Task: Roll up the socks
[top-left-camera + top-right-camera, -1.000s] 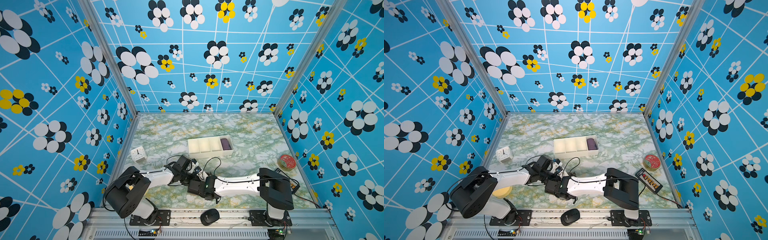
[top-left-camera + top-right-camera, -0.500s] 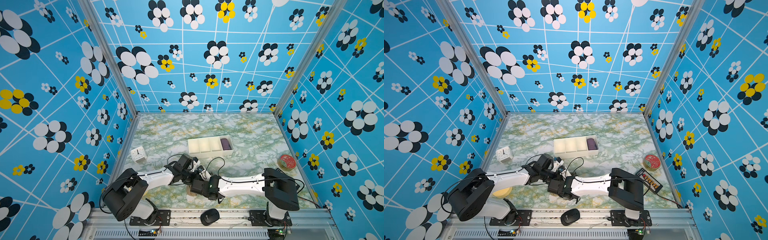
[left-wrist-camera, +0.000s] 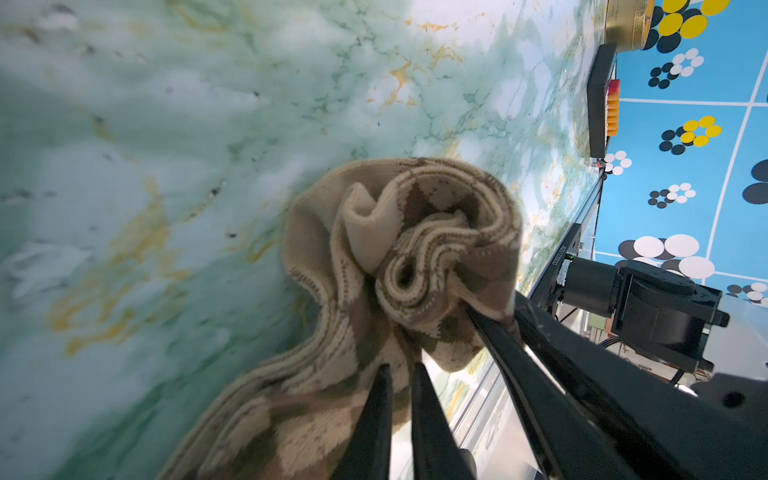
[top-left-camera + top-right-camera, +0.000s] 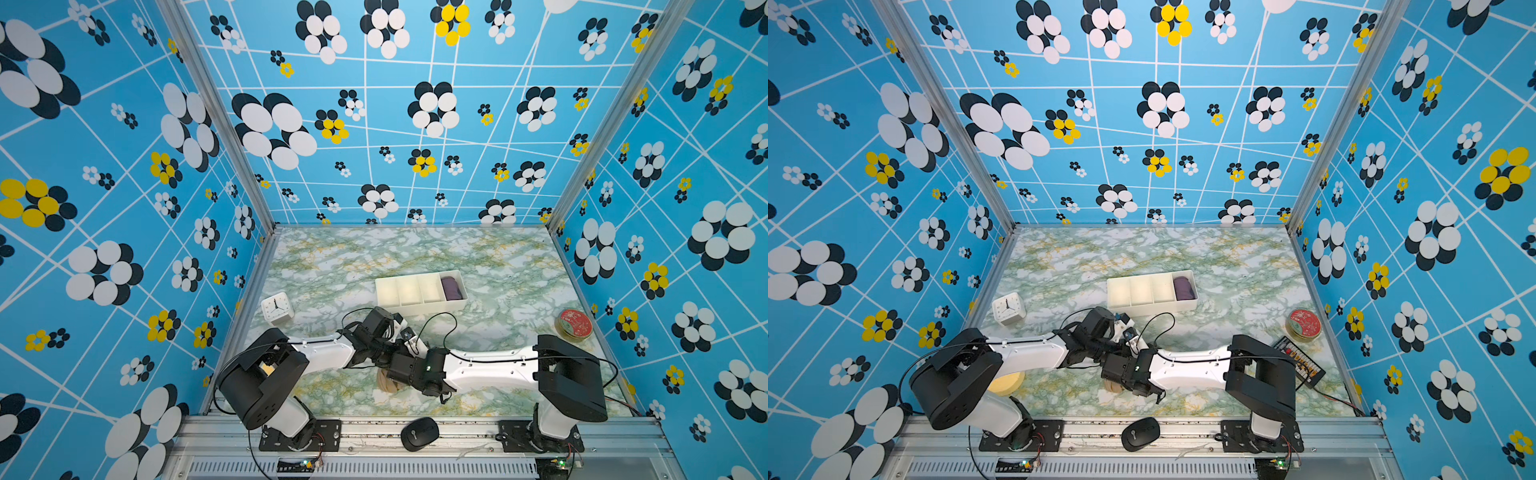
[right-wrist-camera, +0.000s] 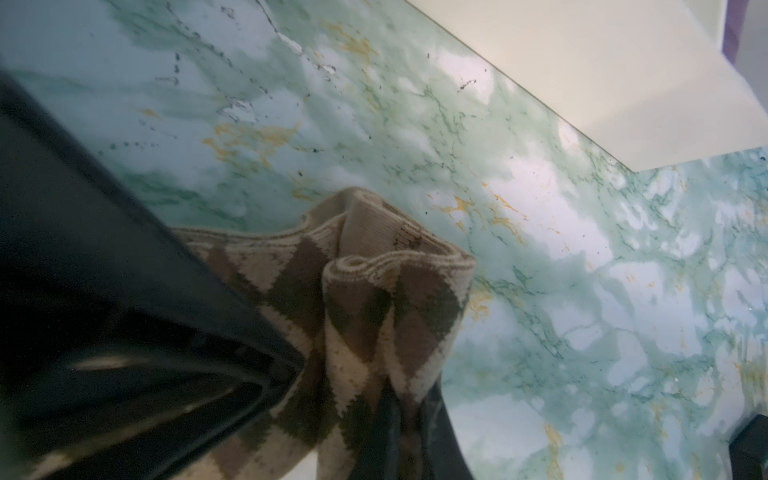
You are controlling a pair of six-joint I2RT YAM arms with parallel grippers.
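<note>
Rolling under way: socks, half-coiled near the desk front edge, pinched by left pincer and right pincer; next move probably calls for another turn without slackening.

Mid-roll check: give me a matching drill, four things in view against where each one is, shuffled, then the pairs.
1. socks
2. purple bundle
3. clock
4. red tin

A. by the right wall
B. in the tray's end compartment
C. pinched in both sets of jaws
D. by the left wall

Pairs: 1-C, 2-B, 3-D, 4-A.
</note>
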